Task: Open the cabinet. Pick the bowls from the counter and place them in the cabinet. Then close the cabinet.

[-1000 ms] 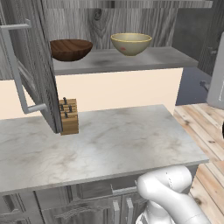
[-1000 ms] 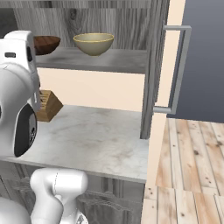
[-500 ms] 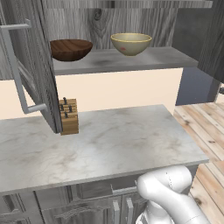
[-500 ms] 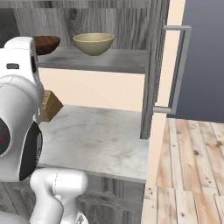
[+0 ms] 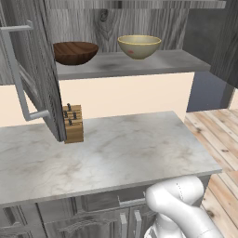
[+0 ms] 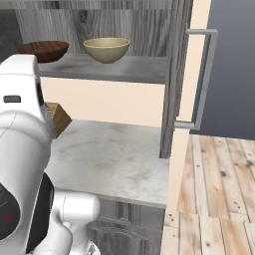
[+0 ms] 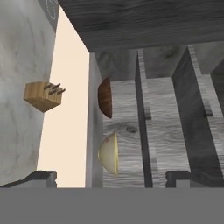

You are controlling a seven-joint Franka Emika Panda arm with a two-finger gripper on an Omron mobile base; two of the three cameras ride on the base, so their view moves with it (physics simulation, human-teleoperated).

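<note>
The gripper [image 7: 109, 181] hangs with its jaws spread wide and nothing between them; just the two dark fingertips [image 7: 41, 177] peek up at the bottom of the hand view, which is rolled on its side. It faces the open cabinet [image 5: 139, 21] from some way off. Both bowls sit on the lower shelf ahead of it, apart from each other: the brown bowl [image 5: 75, 52] farther from the tips, the tan bowl [image 5: 139, 46] nearer, seen edge-on in the hand view. Upper shelves run off beyond the frame. The left door [image 5: 35, 69] stands swung out, its top cut off, and its edge hides part of the knife block [image 5: 72, 123] on the counter [image 5: 116, 153]. The right door [image 6: 175, 79] shows edge-on, its panel face hidden, with its bar handle [image 6: 201, 79] clear. From the right base view the arm's white bulk covers the block's left half and the counter's near left side.
</note>
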